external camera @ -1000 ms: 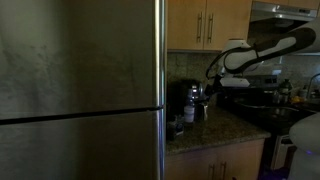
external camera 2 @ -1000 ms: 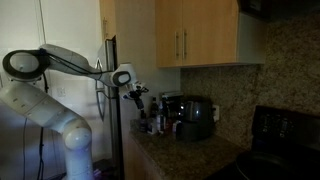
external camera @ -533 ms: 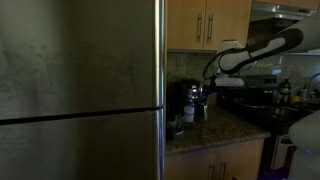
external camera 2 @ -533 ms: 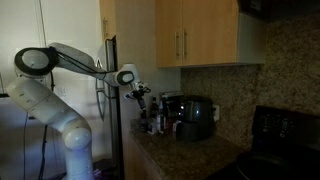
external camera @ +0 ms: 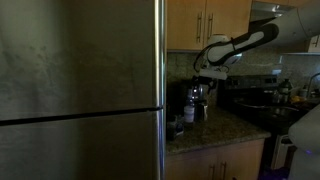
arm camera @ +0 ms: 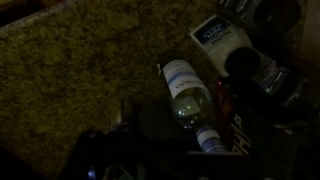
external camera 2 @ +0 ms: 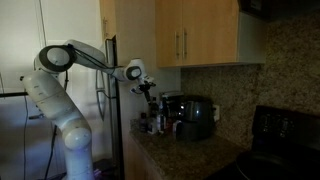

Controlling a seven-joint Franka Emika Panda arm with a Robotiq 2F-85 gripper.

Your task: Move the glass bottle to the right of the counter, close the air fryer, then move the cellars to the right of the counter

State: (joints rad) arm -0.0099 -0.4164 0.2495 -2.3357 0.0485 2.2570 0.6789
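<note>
Speckled polished granite counter (arm camera: 80,60), glossy black air fryer (external camera 2: 196,118), wooden cabinets (external camera 2: 195,35).

Jaw gap of gripper (external camera: 199,87) unreadable to me: wrist view dark, blurred, fingers lost in shadow. Can't count small pale clear shakers (external camera: 177,126), too tiny. Left part of speckled brown granite tabletop (external camera: 215,128) hidden behind tall steel fridge (external camera: 80,90). Door state of black glossy boxy air fryer (external camera 2: 195,118) unclear.

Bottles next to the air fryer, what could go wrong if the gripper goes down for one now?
The bottles stand crowded together, so the gripper could knock a neighbour over. The air fryer sits right beside them, leaving little room. The wrist view is very dark, so aiming may be off.
</note>
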